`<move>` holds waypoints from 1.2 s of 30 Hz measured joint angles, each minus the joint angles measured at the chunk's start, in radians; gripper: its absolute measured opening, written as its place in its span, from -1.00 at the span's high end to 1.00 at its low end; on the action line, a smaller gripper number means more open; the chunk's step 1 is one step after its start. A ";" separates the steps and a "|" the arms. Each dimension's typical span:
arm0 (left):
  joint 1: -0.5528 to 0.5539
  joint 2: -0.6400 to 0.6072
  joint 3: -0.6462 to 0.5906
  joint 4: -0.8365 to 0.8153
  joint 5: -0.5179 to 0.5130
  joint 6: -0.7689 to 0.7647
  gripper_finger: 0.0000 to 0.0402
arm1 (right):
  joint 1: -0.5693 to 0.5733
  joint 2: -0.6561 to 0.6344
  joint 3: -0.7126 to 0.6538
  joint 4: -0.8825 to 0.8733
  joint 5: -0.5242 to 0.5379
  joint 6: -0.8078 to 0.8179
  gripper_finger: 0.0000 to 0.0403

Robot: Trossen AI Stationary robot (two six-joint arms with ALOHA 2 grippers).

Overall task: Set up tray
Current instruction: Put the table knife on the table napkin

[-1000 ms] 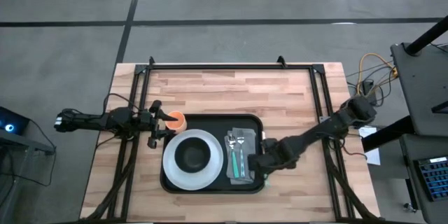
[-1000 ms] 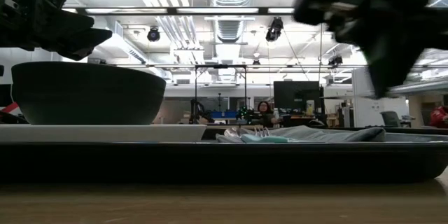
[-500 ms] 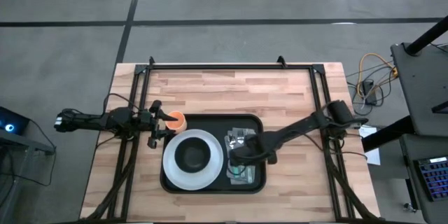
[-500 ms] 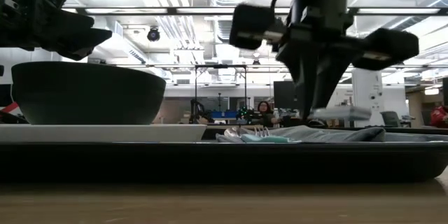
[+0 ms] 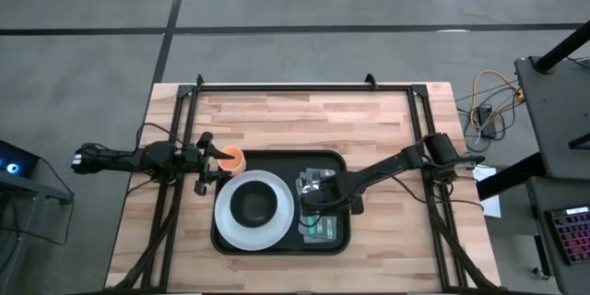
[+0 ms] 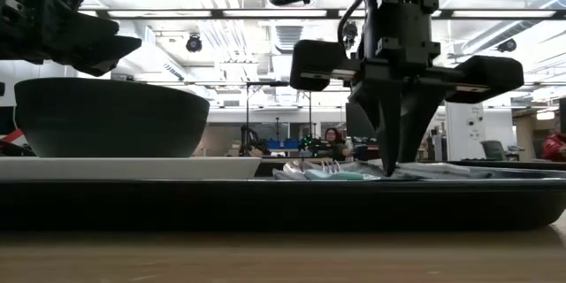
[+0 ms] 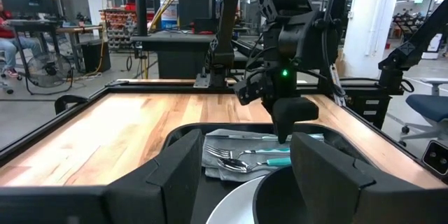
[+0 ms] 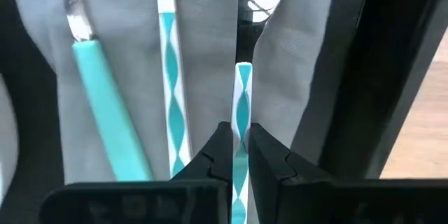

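The black tray (image 5: pixel 279 241) lies mid-table. Its left half carries a white plate (image 5: pixel 253 230) with a dark bowl (image 5: pixel 254 205). A grey napkin (image 5: pixel 324 168) on its right half bears a fork and a spoon (image 7: pixel 245 161). My right gripper (image 5: pixel 315 205) points down over the napkin, shut on a teal-and-white striped utensil (image 8: pixel 241 105). My left gripper (image 5: pixel 214 160) hangs open at the tray's far left corner, by an orange cup (image 5: pixel 233 158) standing on the tray. I cannot tell whether it touches the cup. My right gripper pinches the striped handle (image 8: pixel 241 136) between its two fingers (image 8: pixel 218 155), coming from above and pointing down. The handle's blade end (image 8: pixel 242 68) juts past the fingertips. The utensil lies about level on the napkin's right part (image 6: pixel 442 170).
Bare wood lies on the table's far side (image 5: pixel 304 115) and to the right of the tray (image 5: pixel 387 230). A black frame rail (image 5: pixel 304 87) runs along the far edge. A person sits in the room far behind (image 6: pixel 334 140).
My right gripper has moved from the tray's right rim toward the table's left, over the napkin, and then come down. The utensil it holds was above the napkin half a second ago and now lies down on it.
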 joint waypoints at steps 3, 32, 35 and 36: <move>0.000 0.000 0.000 0.000 0.000 0.000 0.01 | -0.001 0.000 -0.015 0.006 0.001 0.006 0.94; 0.000 0.000 0.000 0.000 0.000 0.000 0.01 | 0.000 0.001 -0.083 0.130 0.007 0.035 0.51; 0.000 0.000 0.000 0.000 0.000 0.000 0.01 | 0.000 0.001 -0.080 0.129 0.008 0.030 0.49; 0.000 0.000 0.000 0.000 0.000 0.000 0.01 | 0.000 0.001 -0.080 0.129 0.008 0.030 0.49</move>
